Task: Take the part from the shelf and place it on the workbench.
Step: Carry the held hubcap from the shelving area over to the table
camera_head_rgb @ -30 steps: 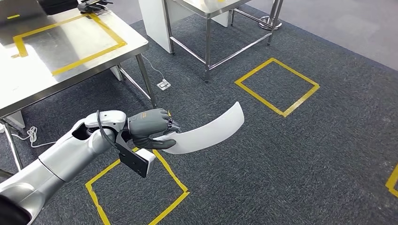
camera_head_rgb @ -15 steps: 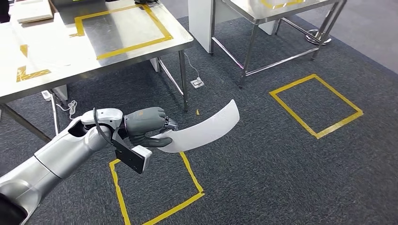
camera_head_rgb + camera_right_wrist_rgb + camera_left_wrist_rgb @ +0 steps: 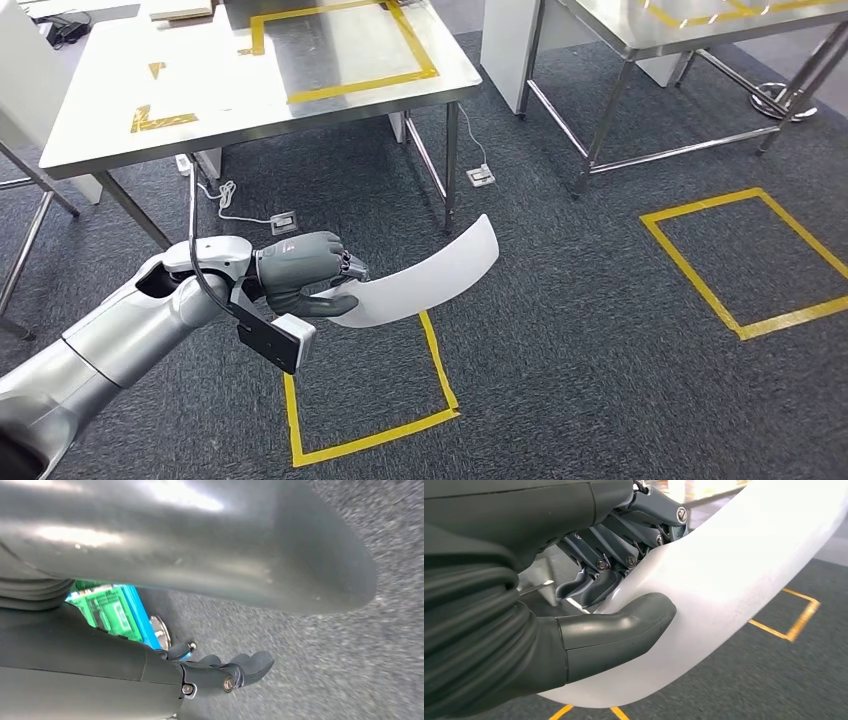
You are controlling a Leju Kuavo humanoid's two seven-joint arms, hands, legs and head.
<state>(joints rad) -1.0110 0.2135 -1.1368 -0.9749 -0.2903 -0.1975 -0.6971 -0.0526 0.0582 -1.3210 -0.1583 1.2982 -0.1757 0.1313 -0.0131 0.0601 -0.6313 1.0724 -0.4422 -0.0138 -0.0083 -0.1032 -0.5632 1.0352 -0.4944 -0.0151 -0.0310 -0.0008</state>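
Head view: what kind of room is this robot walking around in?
Probably a workshop or test lab: steel workbenches marked with yellow tape, taped squares on grey carpet, and the left hand carrying a white curved part.

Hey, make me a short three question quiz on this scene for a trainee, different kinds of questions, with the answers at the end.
1. True or false: the left hand holds the white curved part by one end.
2. Multiple choice: where is the part now? A) lying on the steel table B) in the air above the carpet C) lying on the floor inside a yellow tape square
3. Fill in: in the left wrist view the thumb presses one face of the part and the ______ press the other.

Key: 1 true; 2 B; 3 fingers.
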